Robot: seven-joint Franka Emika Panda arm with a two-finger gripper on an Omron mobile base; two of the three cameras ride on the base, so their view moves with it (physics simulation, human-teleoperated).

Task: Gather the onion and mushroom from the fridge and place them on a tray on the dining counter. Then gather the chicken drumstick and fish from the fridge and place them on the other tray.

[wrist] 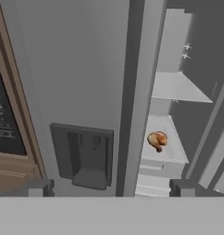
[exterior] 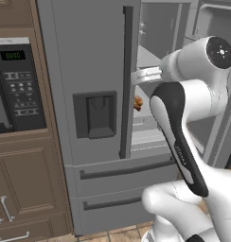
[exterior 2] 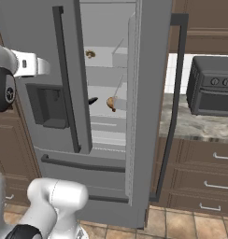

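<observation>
Fridge with right door swung open, left door shut. One chicken drumstick, golden-tan and teardrop-shaped, lying on a middle shelf. Right base view alone showing a second small tan item one shelf higher, too small to identify. Gripper spread wide, holding nothing, facing the fridge.

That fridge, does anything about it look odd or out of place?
Nothing is spilled or damaged. The fridge has its right door swung open, and a golden-tan chicken drumstick sits on a shelf inside.
</observation>
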